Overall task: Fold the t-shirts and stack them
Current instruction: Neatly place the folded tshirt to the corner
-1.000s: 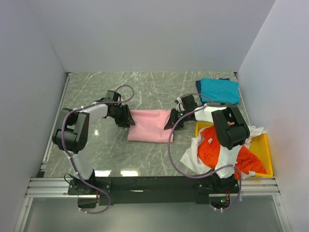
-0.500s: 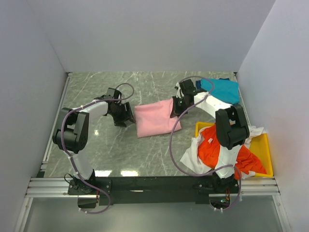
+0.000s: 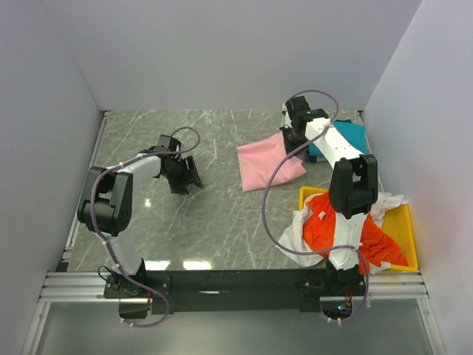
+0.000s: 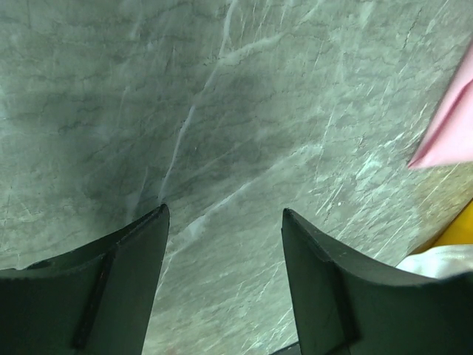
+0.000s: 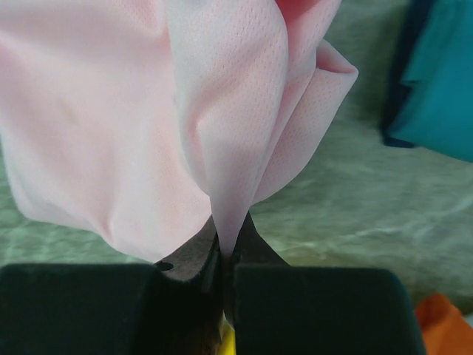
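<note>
Left tool — marble tabletop — white walls

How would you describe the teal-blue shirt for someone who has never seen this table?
Go to the far right corner of the grey marble table. The teal-blue shirt lies there folded, partly behind the right arm. Its colour sets it apart: the pink shirt is on its left, and the orange shirt and white shirt are piled on the yellow tray.

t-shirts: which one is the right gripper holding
The light pink t-shirt: the right gripper is shut on its edge. The teal t-shirt lies ungripped nearby; the orange t-shirt and white t-shirt are heaped on the yellow tray.
</note>
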`<control>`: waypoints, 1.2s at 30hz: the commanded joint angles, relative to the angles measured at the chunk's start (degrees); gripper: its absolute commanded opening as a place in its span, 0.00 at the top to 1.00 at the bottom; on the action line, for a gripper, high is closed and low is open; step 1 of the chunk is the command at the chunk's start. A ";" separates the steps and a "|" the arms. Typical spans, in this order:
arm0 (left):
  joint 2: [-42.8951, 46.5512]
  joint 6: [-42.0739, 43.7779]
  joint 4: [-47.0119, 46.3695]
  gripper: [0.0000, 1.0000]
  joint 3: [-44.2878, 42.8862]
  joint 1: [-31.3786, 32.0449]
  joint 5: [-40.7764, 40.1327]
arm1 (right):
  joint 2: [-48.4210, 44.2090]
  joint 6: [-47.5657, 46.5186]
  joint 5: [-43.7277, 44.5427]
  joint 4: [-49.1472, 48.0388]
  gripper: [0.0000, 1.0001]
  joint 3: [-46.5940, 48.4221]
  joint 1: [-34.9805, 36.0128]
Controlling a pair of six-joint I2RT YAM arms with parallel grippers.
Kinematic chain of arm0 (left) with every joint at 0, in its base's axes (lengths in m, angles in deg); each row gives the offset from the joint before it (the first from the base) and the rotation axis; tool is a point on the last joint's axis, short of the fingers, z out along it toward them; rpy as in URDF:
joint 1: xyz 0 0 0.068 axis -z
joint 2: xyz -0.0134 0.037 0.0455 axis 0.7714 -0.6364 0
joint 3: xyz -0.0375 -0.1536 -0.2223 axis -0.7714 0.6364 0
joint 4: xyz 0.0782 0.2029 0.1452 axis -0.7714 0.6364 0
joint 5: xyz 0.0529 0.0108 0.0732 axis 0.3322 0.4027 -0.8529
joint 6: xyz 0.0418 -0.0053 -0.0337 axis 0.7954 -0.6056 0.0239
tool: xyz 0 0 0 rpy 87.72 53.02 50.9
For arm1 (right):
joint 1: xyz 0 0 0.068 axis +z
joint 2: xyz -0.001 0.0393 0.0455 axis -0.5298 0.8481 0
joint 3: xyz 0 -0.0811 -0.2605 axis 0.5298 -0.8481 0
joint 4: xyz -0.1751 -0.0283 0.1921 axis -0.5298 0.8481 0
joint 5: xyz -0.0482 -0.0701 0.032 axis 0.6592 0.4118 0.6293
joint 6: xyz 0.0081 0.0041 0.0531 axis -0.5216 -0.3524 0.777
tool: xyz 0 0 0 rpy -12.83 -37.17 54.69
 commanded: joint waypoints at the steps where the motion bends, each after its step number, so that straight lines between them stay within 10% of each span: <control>1: 1.88 1.34 -0.27 0.31 1.48 -0.25 -0.51 | 1.05 -3.93 7.60 4.45 1.00 4.40 -1.47; 13: 2.76 0.90 -0.79 0.32 3.76 -0.25 -0.42 | 4.22 -8.41 22.55 3.48 1.00 12.75 -4.81; 36: 5.22 -0.86 -3.61 0.33 9.47 -0.25 0.81 | 2.64 -10.88 21.16 8.49 1.00 26.47 -5.96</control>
